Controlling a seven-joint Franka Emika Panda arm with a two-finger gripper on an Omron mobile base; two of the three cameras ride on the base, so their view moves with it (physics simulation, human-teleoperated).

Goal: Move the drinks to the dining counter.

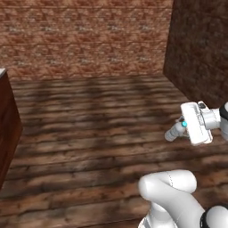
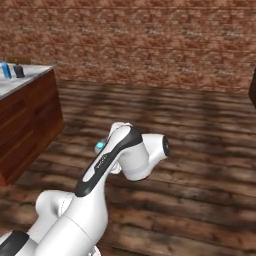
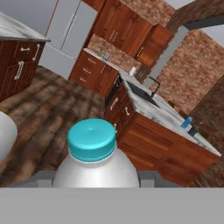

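Room: brick walls and a dark plank floor fill both base views; the hand view looks across a kitchen with reddish wood cabinets and one grey fridge at upper left.
Desk: one long marble-topped desk on a reddish-brown base runs through the right half of the hand view, with one black sink and one black faucet set in it; its near corner shows at the left edge of the right base view.
Drinks on the desk: two, standing side by side near its end, a blue carton and a squat black bottle; in the hand view the pair sits at middle right.
Drink in the jaws: one clear water bottle with a teal cap, at bottom centre of the hand view, cap toward the camera.
Gripper: at the right edge of the left base view, jaws partly closed and holding the water bottle, which pokes out to the left, well above the floor.
Second counter: one marble-topped unit at the upper left of the hand view.
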